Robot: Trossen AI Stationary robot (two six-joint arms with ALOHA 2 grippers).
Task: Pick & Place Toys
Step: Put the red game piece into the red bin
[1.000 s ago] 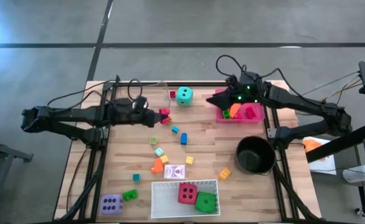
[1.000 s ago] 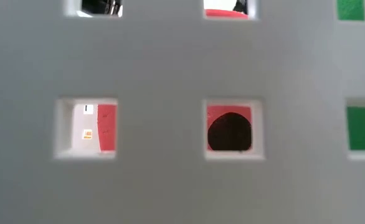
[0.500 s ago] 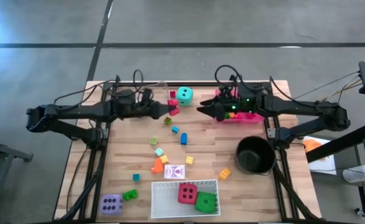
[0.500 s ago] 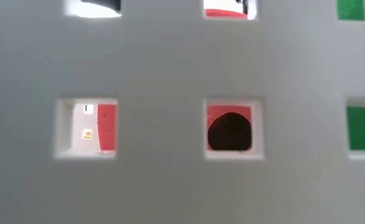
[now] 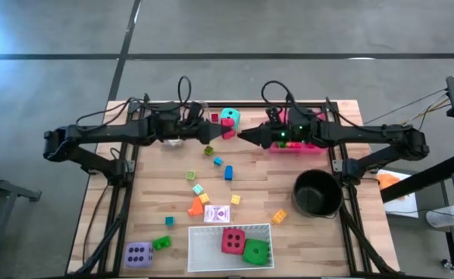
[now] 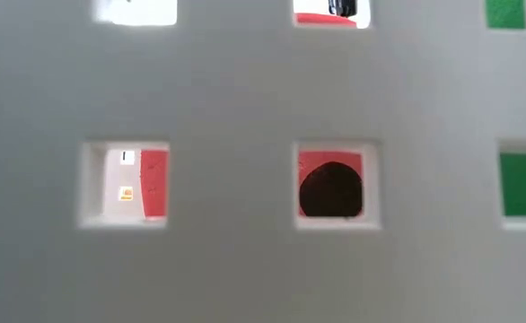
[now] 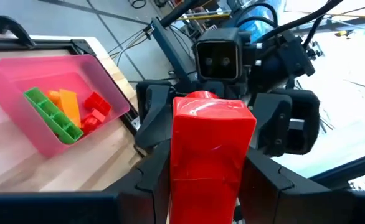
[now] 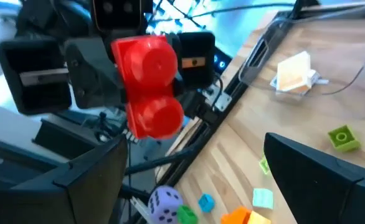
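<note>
Left gripper point(image 5: 221, 133) is clenching a red block point(image 5: 227, 132) and holding it out over the middle of the table's far edge, just beside the teal die point(image 5: 229, 118). Right gripper point(image 5: 242, 136) is facing it tip to tip on the other side of that die, jaws spread wide and holding nothing. This looks like a handover in mid-air, and the pink tray point(image 5: 320, 146) sitting on the right arm's side of the die is probably where the block is heading.

In the right wrist view the red block point(image 8: 148, 84) is showing its round studs straight at the camera, with the left fingers point(image 8: 83, 59) pinching it from the sides. In the left wrist view the block point(image 7: 207, 149) is standing tall between the dark fingers, with the right arm's wrist behind it and the pink tray point(image 7: 20, 81) already holding green, orange and red pieces.

To do this well, the right jaws should be sliding over the free end, taking the faces the left fingers are not covering. Closing fully before the left hand is letting go matters most; a drop here would probably be landing near the teal die. Loose blocks point(image 5: 198, 188), a card point(image 5: 218, 214) and the purple die point(image 5: 138, 254) are lying well away from the teal die, toward the near edge.
</note>
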